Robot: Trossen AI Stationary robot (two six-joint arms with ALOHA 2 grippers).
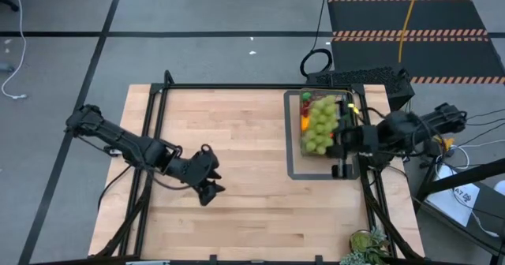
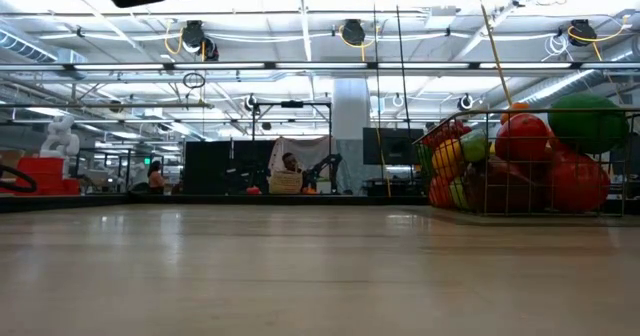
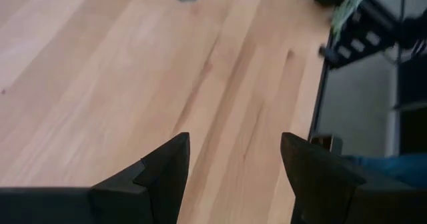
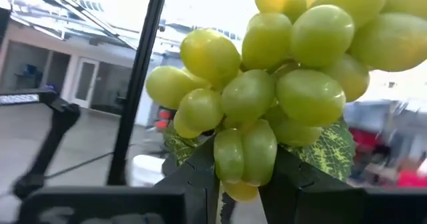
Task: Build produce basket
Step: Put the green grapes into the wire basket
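Over at the far right side of the wooden counter [image 1: 237,162], the right gripper [image 1: 341,136] has its fingers clamped on a bunch of green grapes [image 1: 319,125], holding it right over the basket [image 1: 345,99]. From the right wrist view the grapes [image 4: 280,84] fill most of what you can see, pinched between the two dark fingers [image 4: 193,177], with a green leaf [image 4: 327,151] showing behind them. The wire basket [image 2: 530,166], seen from counter height, is already packed with red, orange, yellow and green produce [image 2: 520,141]. It sits inside a flat dark tray frame [image 1: 293,169]. The left gripper [image 1: 211,188] hangs over the bare wood toward the middle-left of the counter, its fingers [image 3: 167,171] spread apart and holding nothing.
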